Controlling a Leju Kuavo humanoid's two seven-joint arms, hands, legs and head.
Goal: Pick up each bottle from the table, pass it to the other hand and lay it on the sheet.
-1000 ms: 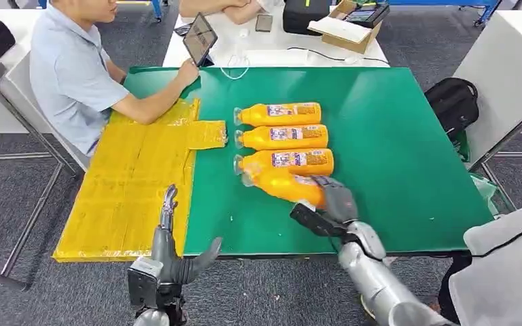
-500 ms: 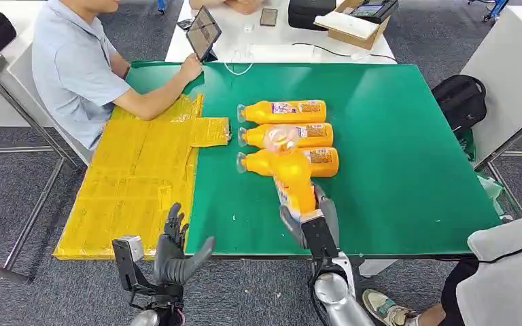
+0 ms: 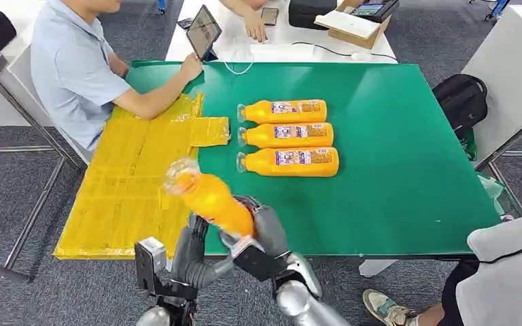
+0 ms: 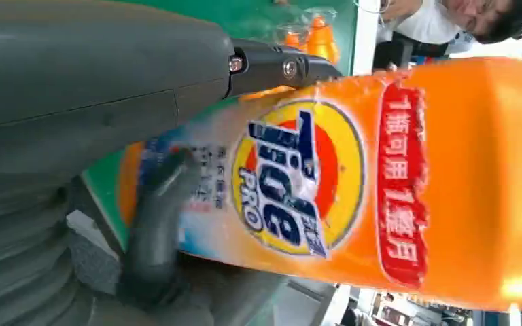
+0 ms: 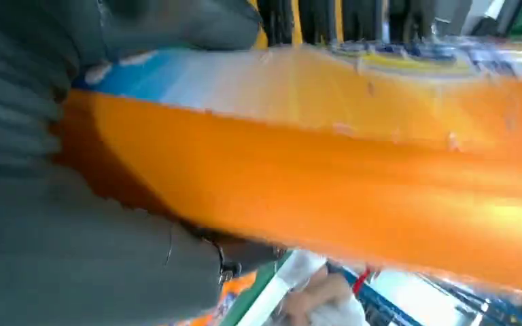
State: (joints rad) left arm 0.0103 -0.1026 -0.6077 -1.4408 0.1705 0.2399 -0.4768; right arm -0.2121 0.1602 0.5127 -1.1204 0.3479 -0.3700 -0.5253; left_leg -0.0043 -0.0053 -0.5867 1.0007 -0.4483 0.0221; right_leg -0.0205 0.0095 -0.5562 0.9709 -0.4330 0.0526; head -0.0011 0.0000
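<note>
Holding the orange bottle [image 3: 211, 199] over the near table edge, my right hand [image 3: 258, 234] grips its lower body, with the clear-capped neck tilted up and away toward the yellow sheet [image 3: 136, 183]. My left hand [image 3: 194, 255] is just beside it, and the left wrist view shows its thumb [image 4: 156, 217] and a dark finger lying against the label; whether that hand has truly closed I cannot tell. The handover is the risk, as I judge it: if the right hand lets go before the left has a firm grasp, the smooth, heavy-looking bottle could slip and drop off the table edge to the floor, and a tilted grip low on the body may let it swing. Farther out, three bottles [image 3: 289, 136] lie side by side on the green table [image 3: 394, 156], caps toward the sheet, near a person's forearm [image 3: 156, 102] resting on the sheet's far part; a careless placement could land close to that arm. Compared with half a second ago, the bottle has travelled from upright in front of the row across to the left, and the left hand has barely moved.
</note>
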